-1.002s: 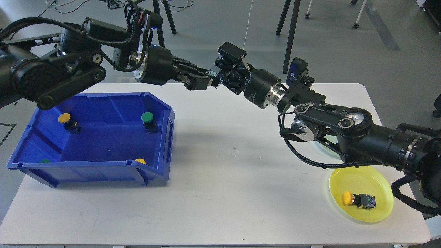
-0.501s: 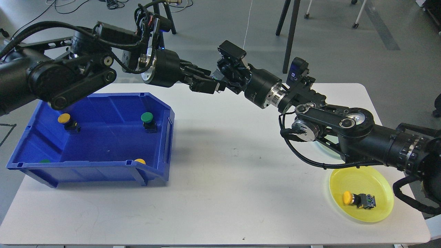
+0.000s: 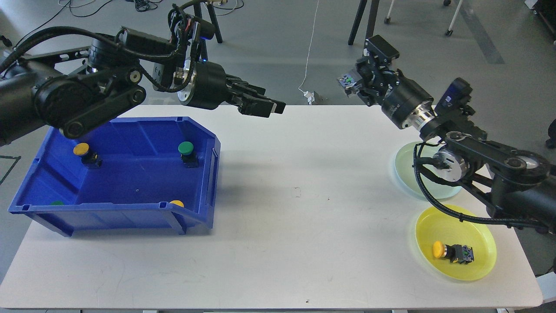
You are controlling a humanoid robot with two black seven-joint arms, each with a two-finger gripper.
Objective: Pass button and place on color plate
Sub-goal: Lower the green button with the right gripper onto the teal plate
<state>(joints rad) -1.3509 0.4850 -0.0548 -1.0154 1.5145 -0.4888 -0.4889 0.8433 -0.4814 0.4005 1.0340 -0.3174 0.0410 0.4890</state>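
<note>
Button (image 3: 346, 81), small with a green patch showing, sits pinched at the tip of the right hand (image 3: 351, 82), which is raised over the far edge of the white worktop (image 3: 295, 217). Below that hand and nearer the robot lies a pale green plate (image 3: 406, 167), partly hidden by the right arm. Nearer still lies a yellow plate (image 3: 478, 265), holding a yellow-capped button (image 3: 449, 252) on its side.

Well to the left of the right hand, the left hand (image 3: 265, 106) hovers above the worktop's far edge. Its fingers (image 3: 256, 106) hold nothing, and the dark shapes make it impossible to tell whether they are spread or pressed together.

Below and left of the left hand stands a blue bin (image 3: 195, 217). Inside it are a yellow button (image 3: 82, 151) near the far left, a green button (image 3: 186, 150) near the far right, and the tops of a second green cap (image 3: 55, 202) and a second yellow cap (image 3: 176, 203) just behind the near wall.
</note>
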